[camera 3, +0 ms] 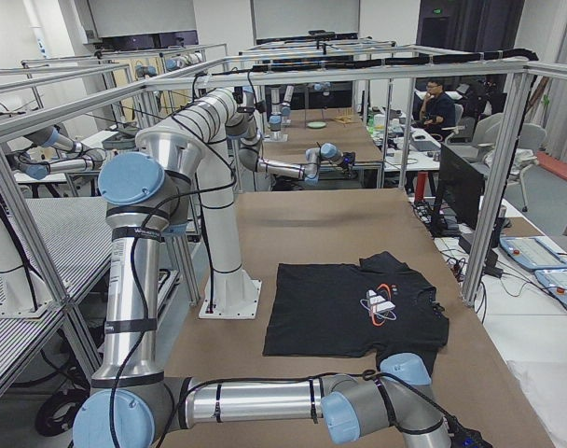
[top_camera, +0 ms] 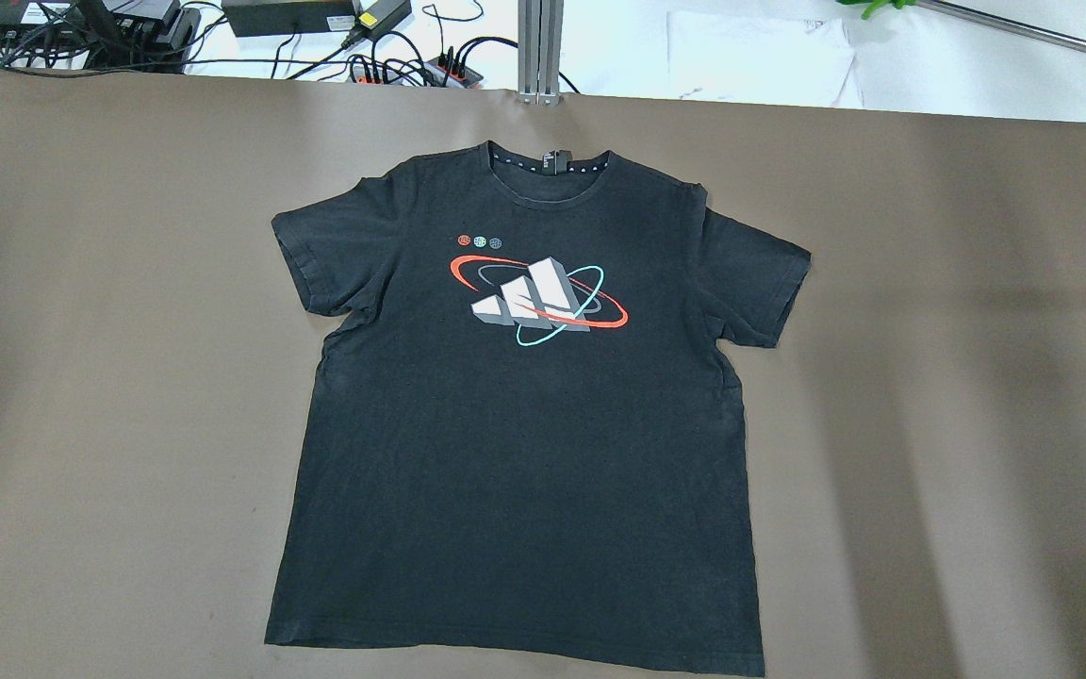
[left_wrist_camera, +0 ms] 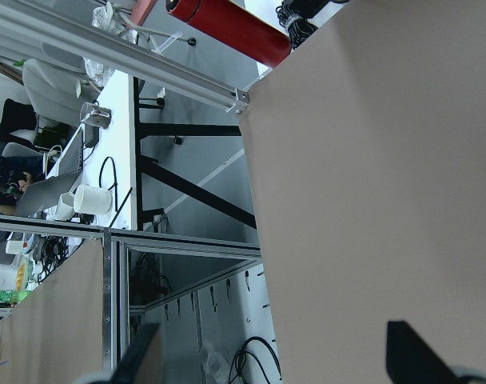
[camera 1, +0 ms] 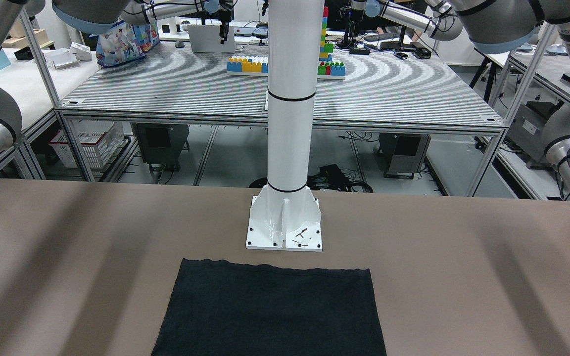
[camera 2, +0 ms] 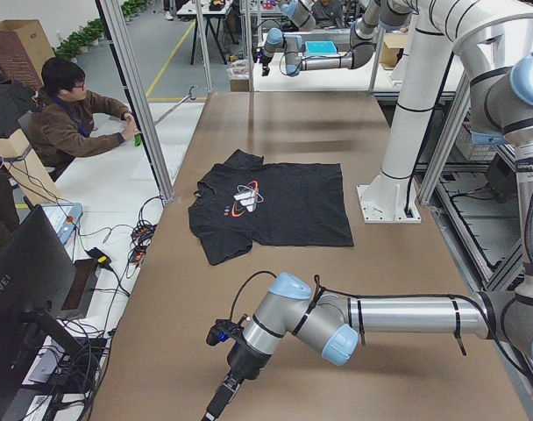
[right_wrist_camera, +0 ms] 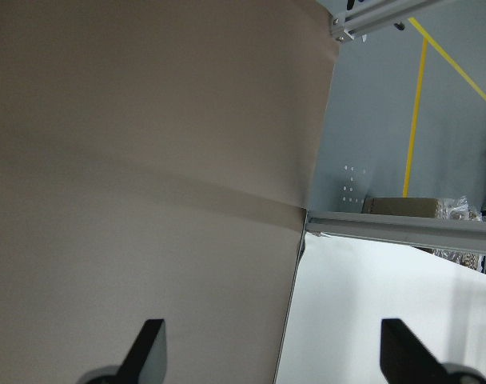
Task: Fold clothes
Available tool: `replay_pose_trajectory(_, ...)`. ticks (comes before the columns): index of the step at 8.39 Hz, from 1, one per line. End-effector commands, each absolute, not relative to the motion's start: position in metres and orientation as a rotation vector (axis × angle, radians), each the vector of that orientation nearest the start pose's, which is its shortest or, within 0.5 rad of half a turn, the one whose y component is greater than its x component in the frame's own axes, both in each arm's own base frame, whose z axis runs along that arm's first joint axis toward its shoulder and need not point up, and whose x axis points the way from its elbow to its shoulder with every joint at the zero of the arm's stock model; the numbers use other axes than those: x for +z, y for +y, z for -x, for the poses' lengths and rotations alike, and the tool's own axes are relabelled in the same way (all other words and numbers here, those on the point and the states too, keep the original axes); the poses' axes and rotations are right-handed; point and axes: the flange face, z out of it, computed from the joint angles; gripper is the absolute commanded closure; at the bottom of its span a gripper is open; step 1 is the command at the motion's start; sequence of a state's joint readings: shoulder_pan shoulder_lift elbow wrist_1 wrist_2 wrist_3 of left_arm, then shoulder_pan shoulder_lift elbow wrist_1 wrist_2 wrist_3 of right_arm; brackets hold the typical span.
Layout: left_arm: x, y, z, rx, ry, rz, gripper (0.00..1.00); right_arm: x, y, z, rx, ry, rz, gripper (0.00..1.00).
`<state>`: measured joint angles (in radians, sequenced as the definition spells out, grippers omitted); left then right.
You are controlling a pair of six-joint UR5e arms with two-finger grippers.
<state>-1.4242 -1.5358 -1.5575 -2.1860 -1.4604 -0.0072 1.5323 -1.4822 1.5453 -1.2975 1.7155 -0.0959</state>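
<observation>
Gaping wide, left gripper (left_wrist_camera: 276,356) holds nothing. Its two dark fingertips (left_wrist_camera: 411,352) sit at the bottom corners of its wrist view, with only bare table (left_wrist_camera: 371,160) and the gap past the table edge between them. Exterior left view has it low in the frame, near the table edge, well apart from the shirt (top_camera: 515,424).

Right gripper (right_wrist_camera: 275,352) is the same: fingers fully spread, empty, touching nothing. It hangs over a table edge. Brown top fills the left of its wrist view, white bench (right_wrist_camera: 371,304) lower right, grey floor with a yellow line (right_wrist_camera: 419,104) upper right.

Shirt lies flat and face up on the brown top, mid-frame in the overhead view. Collar is toward the top of the frame, hem at the bottom edge, both short sleeves spread out. Chest print (top_camera: 538,297) is white bars with red and teal rings.

Front-facing view shows the hem end at bottom centre, near the white column base (camera 1: 285,232) bolted to the table. Behind it is a striped table (camera 1: 166,89) with toy bricks (camera 1: 248,64).

Exterior left view shows a person (camera 2: 74,118) seated at a white desk (camera 2: 117,175), upper left, and a dark monitor (camera 2: 25,289) lower left. Left wrist view shows a red cylinder (left_wrist_camera: 227,24) at top and a white mug (left_wrist_camera: 91,198) on the left.
</observation>
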Motion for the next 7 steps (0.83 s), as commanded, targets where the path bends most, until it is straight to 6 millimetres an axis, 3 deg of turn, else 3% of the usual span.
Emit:
replay_pose_trajectory(1, 0.635, -0.537, 0.066, 0.104, -0.063, -0.575, 0.0, 0.621, -0.561, -0.098, -0.158, -0.133, -0.341, 0.05)
replay_pose_trajectory(3, 0.616, -0.55, 0.063, 0.104, -0.048, -0.61, 0.0, 0.62, -0.561, -0.098, -0.156, -0.133, -0.343, 0.05)
replay_pose_trajectory(5, 0.619, -0.563, 0.058, 0.106, -0.045, -0.602, 0.0, 0.62, -0.561, -0.097, -0.157, -0.139, -0.343, 0.05)
replay_pose_trajectory(7, 0.625, -0.562, 0.059, 0.113, -0.052, -0.593, 0.0, 0.619, -0.561, -0.097, -0.158, -0.142, -0.344, 0.05)
